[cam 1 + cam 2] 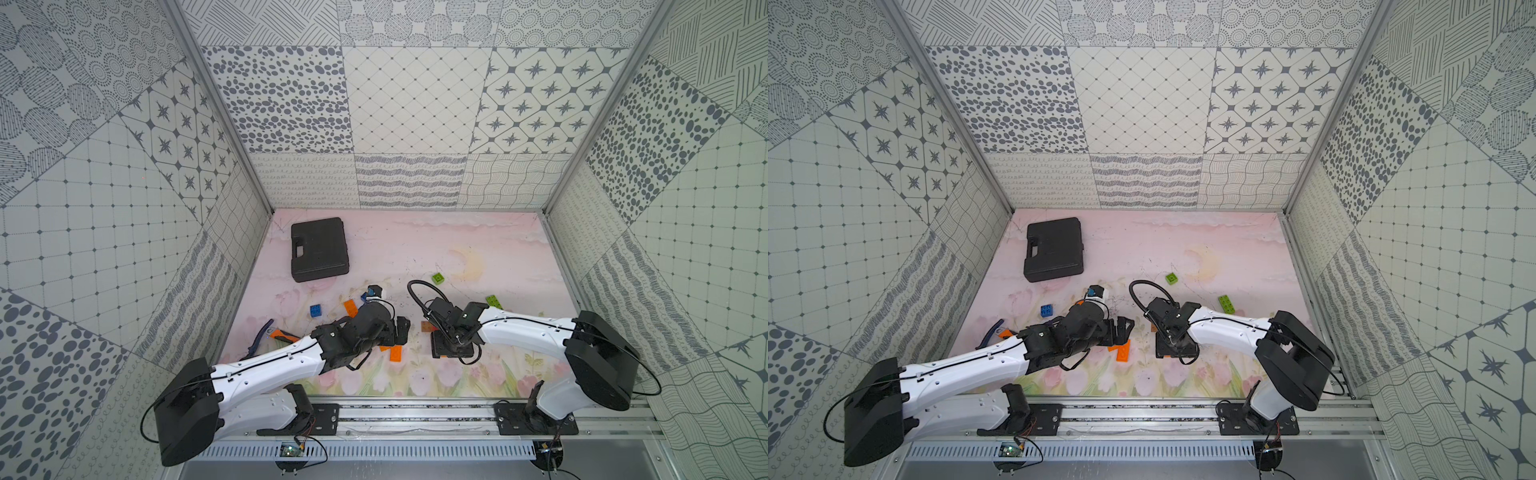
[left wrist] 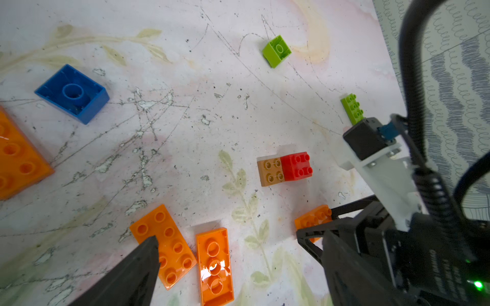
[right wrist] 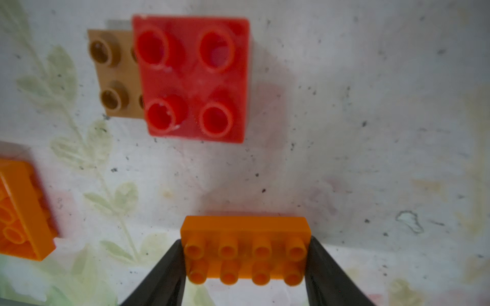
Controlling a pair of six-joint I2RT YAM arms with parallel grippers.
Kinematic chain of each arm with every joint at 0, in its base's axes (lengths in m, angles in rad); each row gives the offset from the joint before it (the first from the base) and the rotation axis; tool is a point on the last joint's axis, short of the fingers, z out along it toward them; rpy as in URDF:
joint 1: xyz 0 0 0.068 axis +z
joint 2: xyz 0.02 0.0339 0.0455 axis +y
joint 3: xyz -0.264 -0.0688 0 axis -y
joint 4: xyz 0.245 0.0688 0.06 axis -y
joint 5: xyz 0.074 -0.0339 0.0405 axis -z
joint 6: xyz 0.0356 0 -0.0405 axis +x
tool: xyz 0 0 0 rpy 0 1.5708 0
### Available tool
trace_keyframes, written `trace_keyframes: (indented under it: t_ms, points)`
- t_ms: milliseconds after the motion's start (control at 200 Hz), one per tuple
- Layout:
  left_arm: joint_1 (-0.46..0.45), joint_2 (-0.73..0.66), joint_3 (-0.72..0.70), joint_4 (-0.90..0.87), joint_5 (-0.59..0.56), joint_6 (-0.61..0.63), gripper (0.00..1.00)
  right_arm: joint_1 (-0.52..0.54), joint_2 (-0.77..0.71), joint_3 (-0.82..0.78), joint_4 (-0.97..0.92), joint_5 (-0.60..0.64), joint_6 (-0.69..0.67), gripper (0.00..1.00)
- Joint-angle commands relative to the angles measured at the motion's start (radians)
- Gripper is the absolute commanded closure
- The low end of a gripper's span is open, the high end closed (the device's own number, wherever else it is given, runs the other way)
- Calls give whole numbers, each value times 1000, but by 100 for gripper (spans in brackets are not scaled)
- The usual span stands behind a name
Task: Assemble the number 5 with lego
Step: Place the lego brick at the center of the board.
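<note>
My right gripper (image 3: 245, 262) is shut on an orange oblong lego (image 3: 245, 238), clamped at its two short ends with the studs toward the camera, just above the mat. A red square (image 3: 193, 76) sits joined on a brown brick (image 3: 111, 74) a little beyond it. My left gripper (image 2: 228, 238) hangs open over two loose orange oblongs, one studs up (image 2: 169, 238) and one upside down (image 2: 214, 265). In both top views the two grippers (image 1: 402, 330) (image 1: 451, 353) face each other near the mat's middle.
A blue square (image 1: 316, 311), a green square (image 1: 437, 278) and a green oblong (image 1: 493, 300) lie scattered on the mat. A black case (image 1: 319, 249) sits at the back left. An orange-handled wrench (image 1: 266, 332) lies by the left arm. Patterned walls enclose the mat.
</note>
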Motion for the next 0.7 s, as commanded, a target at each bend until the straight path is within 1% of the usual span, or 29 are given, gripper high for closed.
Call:
trace_keyframes:
  t_ms: [0, 120, 295, 335, 440, 510, 690]
  points:
    - [-1, -43, -13, -4, -74, -30, 1, 6, 23, 36, 30, 29, 42, 37]
    - [-1, -55, -19, -6, -82, -27, 1, 5, 56, 45, 26, 42, 44, 36]
    - [-1, -43, -15, 3, -81, -22, 1, 5, 89, 42, 34, 29, 33, 32]
    - [-1, -39, -15, 4, -81, -21, 1, 5, 85, 42, 32, 29, 29, 28]
    - [-1, -30, -13, 11, -76, -22, 1, 5, 74, 42, 30, 23, 12, 26]
    - [-1, -23, -13, 19, -74, -23, 1, 6, 63, 42, 28, 21, 4, 19]
    - [-2, -4, -2, 21, -65, -17, 1, 3, 18, 42, 18, 31, 1, 18]
